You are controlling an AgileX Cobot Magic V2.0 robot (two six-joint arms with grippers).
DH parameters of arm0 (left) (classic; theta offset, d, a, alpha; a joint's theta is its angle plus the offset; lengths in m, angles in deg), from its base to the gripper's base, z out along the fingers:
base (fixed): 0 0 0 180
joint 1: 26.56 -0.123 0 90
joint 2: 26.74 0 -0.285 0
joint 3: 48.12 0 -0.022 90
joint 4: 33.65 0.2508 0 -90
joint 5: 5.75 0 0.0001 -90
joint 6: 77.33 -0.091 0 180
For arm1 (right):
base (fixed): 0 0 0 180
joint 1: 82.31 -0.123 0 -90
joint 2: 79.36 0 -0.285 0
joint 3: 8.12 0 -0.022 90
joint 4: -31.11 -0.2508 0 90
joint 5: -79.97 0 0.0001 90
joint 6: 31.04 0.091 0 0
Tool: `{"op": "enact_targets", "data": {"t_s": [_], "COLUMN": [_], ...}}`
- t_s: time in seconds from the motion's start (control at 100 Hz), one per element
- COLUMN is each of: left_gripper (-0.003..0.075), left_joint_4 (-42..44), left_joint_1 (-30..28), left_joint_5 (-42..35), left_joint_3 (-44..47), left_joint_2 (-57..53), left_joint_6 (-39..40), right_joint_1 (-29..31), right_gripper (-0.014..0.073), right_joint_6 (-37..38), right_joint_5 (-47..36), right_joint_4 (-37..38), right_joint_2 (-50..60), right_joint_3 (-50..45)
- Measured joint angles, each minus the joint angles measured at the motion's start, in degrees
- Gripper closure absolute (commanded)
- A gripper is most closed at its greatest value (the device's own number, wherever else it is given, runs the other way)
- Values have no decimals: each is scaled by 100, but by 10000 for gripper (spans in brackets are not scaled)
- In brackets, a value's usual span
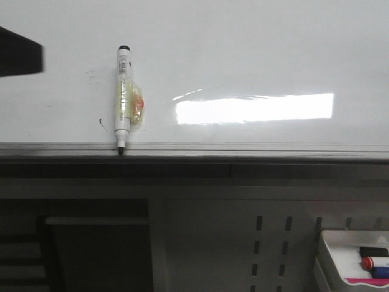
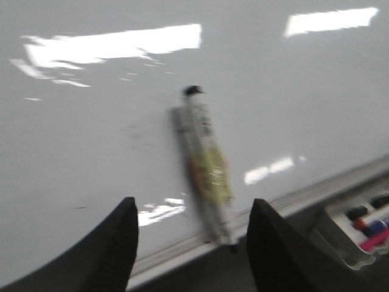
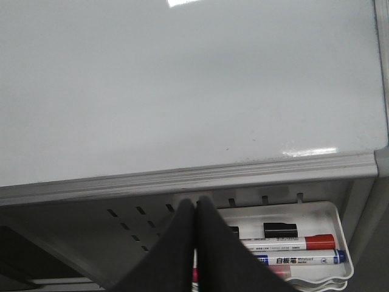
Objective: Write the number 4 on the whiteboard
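With our left gripper [image 2: 191, 243] spread wide above the uncapped marker [image 1: 123, 97] lying at nine o'clock on the blank whiteboard [image 1: 255, 55], we judged a mid-barrel pinch best, right gripper [image 3: 196, 213] closed empty.

1. The whiteboard [image 1: 255, 55] was smooth and glossy, throwing back bright glare, with a brushed grey metal strip along its lower edge.
2. The marker [image 1: 124, 97] had a shiny plastic barrel wrapped in clear yellowish tape.
3. The tray [image 3: 331, 222] looked like smooth white plastic.
4. The left gripper's fingers [image 2: 115, 249] were matt black.
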Motion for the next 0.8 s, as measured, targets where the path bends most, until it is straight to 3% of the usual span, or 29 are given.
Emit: {"op": "enact_targets", "data": {"t_s": [0.17,0.44,0.8], "left_gripper": [358,330,330], "left_joint_4": [-102,-581,-1033], "left_joint_1": [836,892,892], "left_joint_5": [-453,-1080,-1130], "left_joint_3": [-180,-208,-781], "left_joint_2": [950,1598,2512], "left_joint_6": [0,0,0], "right_joint_1": [0,0,0], "right_gripper": [638,638,638], "right_joint_6": [0,0,0], "right_joint_5": [10,10,-97], "right_joint_4": [4,13,13], "right_joint_2": [0,0,0], "right_joint_3": [0,0,0]}}
